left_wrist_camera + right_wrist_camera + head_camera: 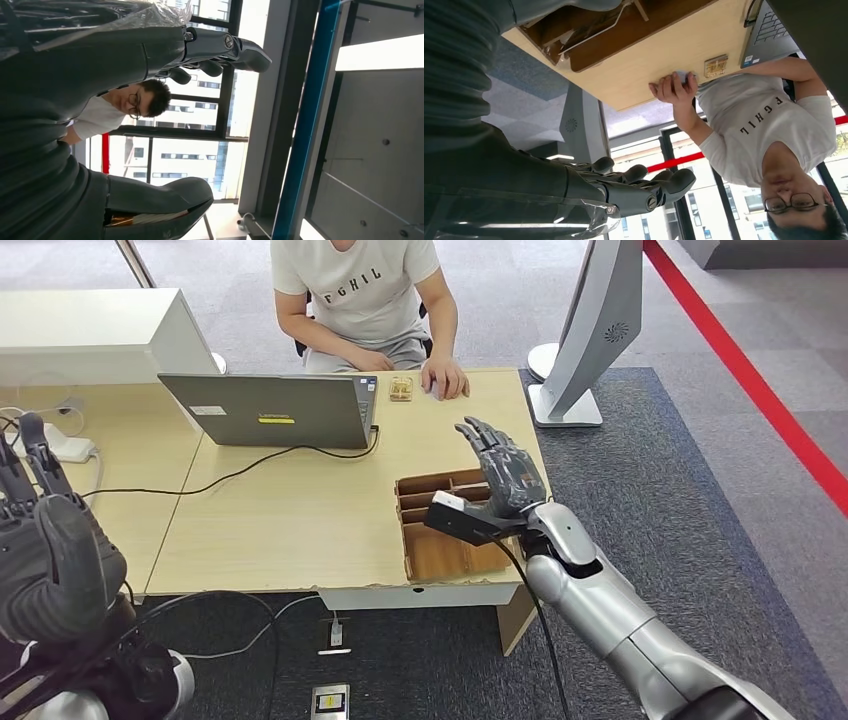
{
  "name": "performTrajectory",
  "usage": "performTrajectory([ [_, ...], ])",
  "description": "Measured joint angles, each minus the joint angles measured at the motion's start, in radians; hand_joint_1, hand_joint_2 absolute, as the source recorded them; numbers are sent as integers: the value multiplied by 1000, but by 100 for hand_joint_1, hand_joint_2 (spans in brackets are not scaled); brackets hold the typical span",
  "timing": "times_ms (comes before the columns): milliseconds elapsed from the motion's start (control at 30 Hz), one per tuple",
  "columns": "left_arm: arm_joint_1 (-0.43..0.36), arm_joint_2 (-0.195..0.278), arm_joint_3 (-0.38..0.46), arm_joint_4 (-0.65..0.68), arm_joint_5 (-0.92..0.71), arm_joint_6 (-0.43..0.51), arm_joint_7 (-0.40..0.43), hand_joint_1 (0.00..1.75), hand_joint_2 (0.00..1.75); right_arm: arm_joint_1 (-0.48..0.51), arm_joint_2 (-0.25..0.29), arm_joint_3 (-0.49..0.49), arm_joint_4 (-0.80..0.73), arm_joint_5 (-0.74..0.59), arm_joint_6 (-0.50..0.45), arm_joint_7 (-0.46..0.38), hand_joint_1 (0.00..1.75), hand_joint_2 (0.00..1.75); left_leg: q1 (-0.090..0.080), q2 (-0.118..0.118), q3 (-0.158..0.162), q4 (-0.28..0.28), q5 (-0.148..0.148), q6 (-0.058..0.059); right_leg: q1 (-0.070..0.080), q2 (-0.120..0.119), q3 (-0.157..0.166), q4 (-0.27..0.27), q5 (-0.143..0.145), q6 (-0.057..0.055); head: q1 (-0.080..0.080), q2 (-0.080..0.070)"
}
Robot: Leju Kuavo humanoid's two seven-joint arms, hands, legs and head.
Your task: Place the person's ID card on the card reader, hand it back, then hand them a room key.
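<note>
The pale wooden counter [300, 510] carries an open grey laptop [270, 410] at its far side and a brown cardboard divided box [440, 530] at the near edge; the right hand [505, 468] hovers above that box, fingers spread wide and holding nothing; the left hand [45, 540] is raised beside the counter, fingers apart and empty; a seated person's hand [445, 377] covers a pale computer mouse on the far edge, mostly hidden, just beside a small clear box with gold-coloured contents.
</note>
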Motion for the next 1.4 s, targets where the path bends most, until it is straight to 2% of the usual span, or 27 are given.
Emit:
performTrajectory([
  [333, 20, 0, 2, 0, 7, 0, -35, 0, 175, -63, 89, 19, 217, -14, -12, -27, 0, 175, 0, 0, -1, 0, 0, 0, 0, 0, 0, 0, 0, 0, 0, 0],
  [667, 27, 0, 5, 1, 5, 0, -42, 0, 175, -97, 133, 38, 382, -35, -43, -18, 0, 175, 0, 0, -1, 0, 0, 0, 0, 0, 0, 0, 0, 0, 0, 0],
  [933, 35, 1, 5, 0, -3, 0, -30, 0, 175, -128, 107, 40, 455, -63, -79, 18, 0, 175, 0, 0, 0, 0, 0, 0, 0, 0, 0, -1, 0, 0, 0, 0],
  [1400, 38, 2, 5, 0, -13, 0, -18, 0, 175, -131, 46, 34, 472, -76, -99, 35, 0, 175, 0, 0, 0, 0, 0, 0, 0, 0, -1, 0, 0, 0, 0, 0],
])
